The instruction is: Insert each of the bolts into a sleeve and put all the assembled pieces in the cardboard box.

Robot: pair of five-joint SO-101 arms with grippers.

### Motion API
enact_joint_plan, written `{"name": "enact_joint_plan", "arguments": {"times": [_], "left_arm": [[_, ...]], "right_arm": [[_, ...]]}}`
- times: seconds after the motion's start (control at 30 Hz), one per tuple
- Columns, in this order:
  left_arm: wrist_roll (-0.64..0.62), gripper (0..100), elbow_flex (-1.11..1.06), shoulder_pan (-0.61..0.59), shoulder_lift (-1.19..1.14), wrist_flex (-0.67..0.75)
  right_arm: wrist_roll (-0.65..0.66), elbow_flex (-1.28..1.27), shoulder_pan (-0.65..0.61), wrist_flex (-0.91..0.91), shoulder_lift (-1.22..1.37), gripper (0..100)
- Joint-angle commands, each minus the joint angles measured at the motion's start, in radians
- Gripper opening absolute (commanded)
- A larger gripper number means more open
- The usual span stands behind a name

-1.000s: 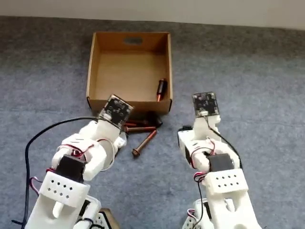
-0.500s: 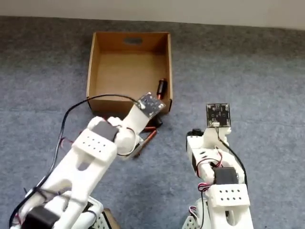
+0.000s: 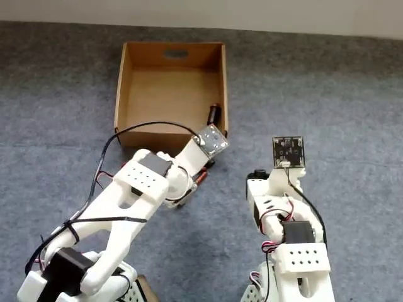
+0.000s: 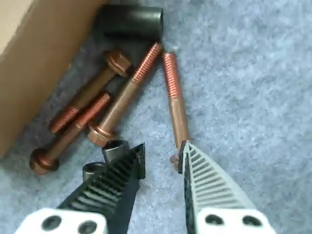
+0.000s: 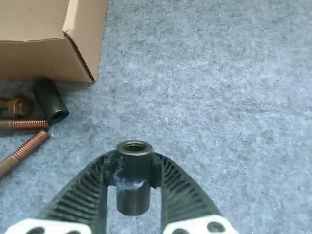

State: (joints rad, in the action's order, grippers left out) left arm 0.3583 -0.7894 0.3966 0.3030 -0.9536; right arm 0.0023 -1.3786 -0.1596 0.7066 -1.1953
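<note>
Since a second ago the left arm (image 3: 148, 182) has swung forward and to the right over the grey carpeted desk (image 3: 352, 94). Its wrist now sits at the near right corner of the brown cardboard box (image 3: 123, 94). The left fingers (image 4: 117, 185) stand open and empty, with the pale tip just beside the head of one long copper threaded bolt (image 4: 176, 102). Three more copper bolts (image 4: 122, 100) lie along the box wall, a black cylindrical sleeve (image 4: 131, 20) at their far ends. The right arm (image 3: 286, 214) drew back slightly, then stopped. The right fingers (image 5: 83, 195) are clamped on an upright black threaded sleeve (image 5: 130, 195). One assembled piece (image 3: 214, 114) lies inside the box.
</note>
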Motion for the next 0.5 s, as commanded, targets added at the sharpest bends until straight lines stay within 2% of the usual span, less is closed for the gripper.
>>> {"name": "enact_joint_plan", "arguments": {"times": [0.0,0.1,0.2,0.47], "left_arm": [[-0.006,14,0.035,0.005,0.001,0.029],[-0.071,17,0.035,0.005,0.001,0.028],[-0.074,20,0.035,0.005,0.001,0.028],[-0.074,19,0.002,0.007,-0.033,0.075]], "right_arm": [[-0.008,0.008,0.012,-0.018,-0.016,0.6],[-0.006,0.008,0.012,-0.018,-0.016,0.6],[-0.006,0.008,0.012,-0.018,-0.016,0.6],[-0.008,0.008,0.012,-0.016,-0.018,0.6]]}}
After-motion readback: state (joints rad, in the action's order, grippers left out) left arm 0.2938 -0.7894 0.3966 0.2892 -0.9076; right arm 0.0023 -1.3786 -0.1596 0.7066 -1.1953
